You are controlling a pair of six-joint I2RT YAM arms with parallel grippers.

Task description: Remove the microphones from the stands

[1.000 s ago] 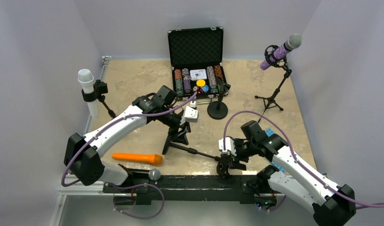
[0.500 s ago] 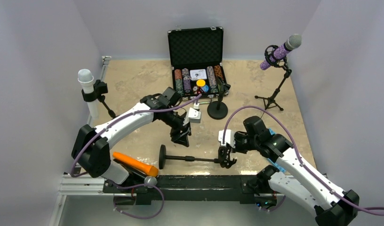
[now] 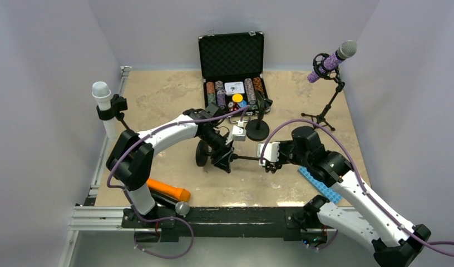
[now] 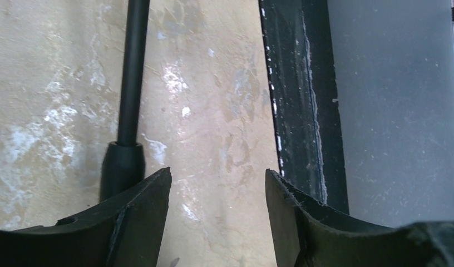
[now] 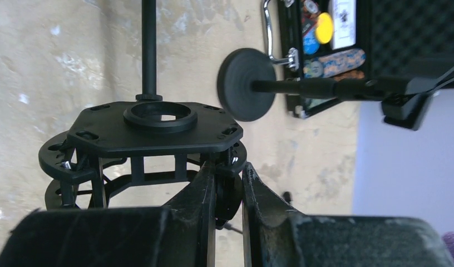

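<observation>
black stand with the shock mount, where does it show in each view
top external: stand at the picture's centre, between the two arms.
left wrist: stand, pole only, upper left, beside one finger.
right wrist: stand, its shock mount centre-left, pinched by the right gripper.
shared landmark: the marbled table, in all three.

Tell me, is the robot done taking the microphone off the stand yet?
Yes. Done: the orange microphone lies loose on the table, and the shock mount of the stand is empty. In hand: the right gripper pinches that mount, with the stand tipped sideways; the left gripper is open beside its pole. Left: probably just setting the stand down and letting go.
</observation>
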